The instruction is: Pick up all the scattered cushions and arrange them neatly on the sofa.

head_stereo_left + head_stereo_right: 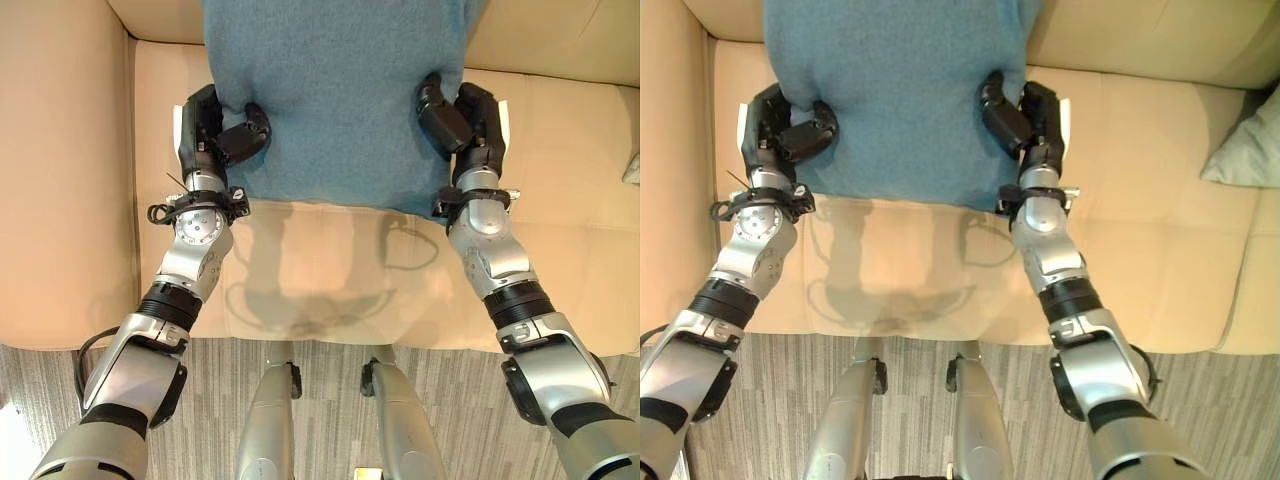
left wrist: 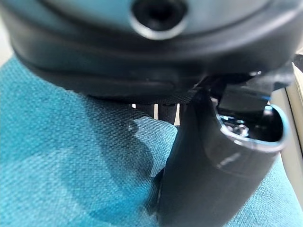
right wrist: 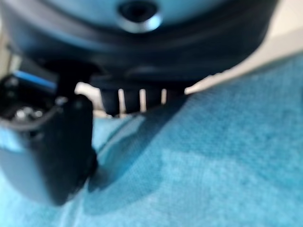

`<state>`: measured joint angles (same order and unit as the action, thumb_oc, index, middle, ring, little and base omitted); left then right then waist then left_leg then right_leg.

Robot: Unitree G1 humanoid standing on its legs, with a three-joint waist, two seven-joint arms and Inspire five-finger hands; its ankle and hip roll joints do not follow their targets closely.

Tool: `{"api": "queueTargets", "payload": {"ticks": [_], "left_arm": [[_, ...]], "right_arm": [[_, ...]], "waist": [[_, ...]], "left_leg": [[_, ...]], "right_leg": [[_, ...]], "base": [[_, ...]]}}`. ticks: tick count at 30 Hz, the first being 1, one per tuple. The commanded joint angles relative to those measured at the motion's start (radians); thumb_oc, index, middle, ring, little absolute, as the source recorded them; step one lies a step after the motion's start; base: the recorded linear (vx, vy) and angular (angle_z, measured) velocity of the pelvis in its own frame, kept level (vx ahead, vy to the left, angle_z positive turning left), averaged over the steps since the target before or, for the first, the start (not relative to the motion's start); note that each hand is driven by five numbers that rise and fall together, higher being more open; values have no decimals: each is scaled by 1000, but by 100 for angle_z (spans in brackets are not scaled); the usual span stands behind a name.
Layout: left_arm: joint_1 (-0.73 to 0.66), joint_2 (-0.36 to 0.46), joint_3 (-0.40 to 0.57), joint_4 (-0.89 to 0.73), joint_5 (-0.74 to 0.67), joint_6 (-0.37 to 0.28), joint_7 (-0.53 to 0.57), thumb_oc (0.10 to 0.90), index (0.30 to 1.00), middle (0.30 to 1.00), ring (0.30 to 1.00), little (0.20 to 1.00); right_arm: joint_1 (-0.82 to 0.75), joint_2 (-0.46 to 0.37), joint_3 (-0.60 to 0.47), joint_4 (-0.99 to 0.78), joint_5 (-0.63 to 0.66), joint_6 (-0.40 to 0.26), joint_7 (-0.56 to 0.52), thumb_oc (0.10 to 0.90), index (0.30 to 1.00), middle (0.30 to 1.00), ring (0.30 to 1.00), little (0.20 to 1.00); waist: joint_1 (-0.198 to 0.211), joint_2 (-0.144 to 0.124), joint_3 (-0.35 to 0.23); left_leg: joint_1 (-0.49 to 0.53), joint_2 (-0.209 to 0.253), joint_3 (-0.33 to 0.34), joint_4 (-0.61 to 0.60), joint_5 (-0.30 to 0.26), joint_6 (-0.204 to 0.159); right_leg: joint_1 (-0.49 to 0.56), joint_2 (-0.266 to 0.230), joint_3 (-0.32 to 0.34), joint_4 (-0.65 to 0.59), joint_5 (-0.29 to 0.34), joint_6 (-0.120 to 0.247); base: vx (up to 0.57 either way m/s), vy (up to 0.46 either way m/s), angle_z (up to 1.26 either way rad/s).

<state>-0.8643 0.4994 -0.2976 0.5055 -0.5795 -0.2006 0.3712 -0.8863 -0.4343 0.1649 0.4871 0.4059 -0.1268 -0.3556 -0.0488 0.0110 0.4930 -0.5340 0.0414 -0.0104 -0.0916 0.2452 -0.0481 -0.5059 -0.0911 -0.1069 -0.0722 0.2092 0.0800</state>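
A single beige sofa [image 1: 330,290] spans the scene, its seat running from the left armrest [image 1: 60,180] to well past the right arm, with the backrest [image 1: 1140,35] along the top and a grey striped carpet [image 1: 1200,385] below the front edge. One large teal cushion [image 1: 335,100] is held over the seat near the left end, its upper part in the air in front of the backrest and its lower edge hanging above the seat, casting a shadow on the leather below it. Two hands grip it, one on each side: the left hand [image 1: 215,130] is clamped on the cushion's left edge, thumb pressed into the front of the fabric and fingers behind it, and the right hand [image 1: 460,115] pinches the right edge the same way, thumb dimpling the cloth. The wrist views show each thumb [image 2: 208,170] sunk into the teal weave with the fingers [image 3: 130,101] behind the cushion's edge. A second, pale grey-green cushion [image 1: 1245,145] lies at the far right of the seat, well apart from the teal one. Between the two cushions lies a broad stretch of bare seat; a narrower strip of seat separates the teal cushion from the armrest.
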Motion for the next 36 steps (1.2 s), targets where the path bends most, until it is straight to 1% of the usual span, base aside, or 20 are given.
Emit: {"api": "queueTargets", "payload": {"ticks": [1,3,4,6,7,11,14,15,16,17,18,22,25,28,29,31,32,33,35,36], "left_arm": [[-93,-71,-25,-204,136,-157,-2,400,300,300,300,300],[-80,-80,-17,-241,146,-164,9,400,300,300,300,300],[-76,-82,-1,-312,174,-181,25,400,300,300,300,300],[-75,-82,0,-315,175,-179,27,400,300,300,300,300],[-67,-92,13,-385,196,-199,39,400,300,300,300,300],[-25,-100,47,-529,252,-224,58,400,300,300,300,300],[21,-92,88,-658,321,-249,73,400,300,300,300,300],[26,-93,88,-663,323,-247,74,400,300,300,300,300],[41,-84,109,-722,357,-262,85,400,300,300,300,300],[45,-84,109,-727,360,-260,87,400,300,300,300,300],[59,-83,126,-765,378,-273,96,400,300,300,300,300],[67,-76,136,-793,407,-277,114,400,300,300,300,300],[29,-77,110,-746,391,-266,138,400,300,300,300,300],[-38,-77,78,-686,380,-257,166,400,300,300,300,300],[-117,-77,37,-580,370,-240,205,400,300,300,300,300],[-226,-72,-10,-451,349,-232,234,400,300,300,300,300],[-271,-68,-38,-389,342,-219,246,400,300,300,300,300],[-326,-66,-58,-325,326,-220,253,400,300,300,300,300],[-501,-33,-158,-72,276,-179,246,400,300,300,300,300],[-530,-29,-170,-24,251,-178,232,400,300,300,300,300]], "right_arm": [[-19,78,2,-171,-104,-181,-14,400,300,300,300,300],[-6,81,-10,-206,-125,-187,-22,400,300,300,300,300],[6,76,-26,-259,-160,-202,-33,400,300,300,300,300],[7,77,-27,-262,-162,-200,-33,400,300,300,300,300],[20,78,-43,-320,-186,-221,-39,400,300,300,300,300],[69,85,-76,-443,-224,-251,-32,400,300,300,300,300],[121,86,-110,-556,-274,-276,-26,400,300,300,300,300],[125,87,-110,-560,-276,-274,-26,400,300,300,300,300],[148,89,-132,-611,-301,-289,-30,400,300,300,300,300],[153,91,-133,-616,-303,-287,-30,400,300,300,300,300],[165,95,-146,-657,-325,-297,-34,400,300,300,300,300],[168,95,-154,-684,-369,-295,-57,400,300,300,300,300],[115,69,-130,-641,-422,-258,-105,400,300,300,300,300],[40,39,-102,-583,-457,-225,-148,400,300,300,300,300],[-58,-3,-58,-488,-481,-188,-193,400,300,300,300,300],[-172,-39,-3,-376,-493,-160,-228,400,300,300,300,300],[-220,-54,29,-322,-497,-145,-247,400,300,300,300,300],[-272,-62,56,-270,-491,-139,-262,400,300,300,300,300],[-441,-90,155,-53,-455,-95,-309,400,300,300,300,300],[-466,-95,165,-23,-434,-90,-307,400,300,300,300,300]], "waist": [[2,-15,-144],[2,-14,-145],[0,-12,-146],[1,-12,-148],[0,-10,-146],[-1,-6,-151],[-2,-1,-152],[-2,0,-153],[-4,4,-154],[-4,4,-155],[-4,6,-156],[-4,9,-161],[-2,9,-170],[-1,9,-169],[2,6,-177],[5,5,-175],[6,3,-180],[7,2,-174],[11,0,-165],[11,0,-160]], "left_leg": [[29,22,19,4,-124,-65],[28,22,19,4,-125,-65],[31,22,18,4,-131,-67],[26,22,18,4,-125,-66],[27,23,17,4,-126,-67],[25,24,17,4,-127,-68],[25,26,17,4,-129,-68],[25,26,17,4,-129,-68],[25,26,16,4,-129,-69],[25,26,16,4,-129,-69],[25,26,17,4,-128,-69],[26,26,18,4,-128,-69],[36,27,19,4,-134,-70],[33,28,18,4,-125,-70],[38,28,17,4,-129,-70],[36,28,15,4,-119,-70],[40,28,14,4,-124,-70],[35,28,13,4,-116,-70],[35,28,10,4,-113,-70],[33,27,9,4,-111,-70]], "right_leg": [[-20,-26,18,159,-198,70],[-22,-26,18,160,-199,70],[-20,-26,19,163,-208,71],[-24,-25,19,160,-200,70],[-24,-25,20,162,-203,71],[-28,-23,25,165,-205,70],[-32,-23,26,169,-209,71],[-32,-23,26,170,-209,71],[-35,-23,28,171,-208,71],[-36,-22,28,172,-208,71],[-36,-22,29,173,-209,70],[-38,-21,32,179,-212,69],[-32,-23,29,186,-223,69],[-34,-24,27,190,-217,68],[-30,-25,26,197,-225,69],[-35,-26,24,205,-219,68],[-32,-27,24,210,-226,70],[-37,-27,23,212,-220,69],[-37,-26,16,222,-224,74],[-39,-25,15,222,-224,74]], "base": [[0,0,0],[0,0,0],[0,0,0],[0,0,0],[0,0,0],[0,0,0],[0,0,0],[0,0,0],[0,0,0],[-31,15,-4],[-18,5,-4],[-11,2,-2],[0,0,0],[-14,-11,-3],[-7,-29,-4],[2,-14,-2],[11,-21,4],[18,-34,8],[34,-38,6],[46,-31,3]]}}
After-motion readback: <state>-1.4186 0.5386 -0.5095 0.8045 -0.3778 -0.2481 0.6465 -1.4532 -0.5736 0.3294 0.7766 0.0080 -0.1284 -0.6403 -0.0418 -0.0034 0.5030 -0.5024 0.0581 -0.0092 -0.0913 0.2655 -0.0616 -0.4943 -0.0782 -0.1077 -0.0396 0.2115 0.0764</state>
